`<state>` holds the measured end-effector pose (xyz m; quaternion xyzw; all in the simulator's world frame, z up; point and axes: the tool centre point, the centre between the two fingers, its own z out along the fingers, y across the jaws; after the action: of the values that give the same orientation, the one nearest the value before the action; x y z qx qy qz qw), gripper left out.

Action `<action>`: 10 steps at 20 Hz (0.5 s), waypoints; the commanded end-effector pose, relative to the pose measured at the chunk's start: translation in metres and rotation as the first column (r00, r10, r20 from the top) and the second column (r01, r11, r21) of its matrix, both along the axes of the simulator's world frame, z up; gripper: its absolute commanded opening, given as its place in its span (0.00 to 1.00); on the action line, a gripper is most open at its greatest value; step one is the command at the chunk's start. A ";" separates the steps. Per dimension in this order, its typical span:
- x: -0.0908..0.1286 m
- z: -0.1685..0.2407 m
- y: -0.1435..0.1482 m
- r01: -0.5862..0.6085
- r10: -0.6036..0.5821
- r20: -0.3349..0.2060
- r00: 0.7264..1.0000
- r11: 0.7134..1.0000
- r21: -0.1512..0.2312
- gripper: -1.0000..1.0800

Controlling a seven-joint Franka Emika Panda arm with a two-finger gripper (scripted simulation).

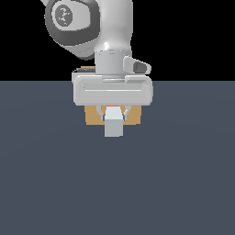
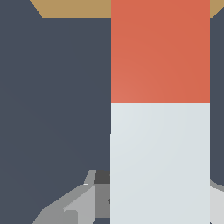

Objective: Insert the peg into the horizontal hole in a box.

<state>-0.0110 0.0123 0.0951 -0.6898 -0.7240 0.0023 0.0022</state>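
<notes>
The peg point(image 1: 114, 126) is held level, with my gripper point(image 1: 113, 112) shut on it from above. In the exterior view its pale grey end faces the camera and a sliver of its red-orange end shows behind the fingers. The tan box point(image 1: 92, 117) stands right behind the peg, mostly covered by the gripper's body. In the wrist view the peg point(image 2: 160, 109) runs from the grey fingers point(image 2: 74, 203) toward the box point(image 2: 74, 8), red-orange end first. That end reaches the box's edge in the picture. The hole is hidden in both views.
A dark grey-blue floor point(image 1: 46, 183) surrounds the box on all sides. The white arm point(image 1: 112, 36) rises above the gripper.
</notes>
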 end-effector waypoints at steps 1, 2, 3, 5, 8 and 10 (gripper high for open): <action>0.003 0.003 0.001 0.000 0.000 0.006 1.000 1.000 0.001 0.00; 0.004 0.005 0.001 0.000 0.000 0.009 1.000 1.000 0.001 0.00; 0.004 0.006 0.001 0.000 0.000 0.010 1.000 1.000 0.001 0.00; 0.004 0.006 0.001 0.000 0.000 0.010 1.000 1.000 0.001 0.00; 0.003 0.003 0.001 0.000 0.000 0.005 1.000 1.000 0.001 0.00; 0.003 0.003 0.004 0.000 0.000 0.005 1.000 1.000 0.001 0.00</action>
<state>-0.0094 0.0142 0.0965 -0.6902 -0.7237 0.0018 0.0019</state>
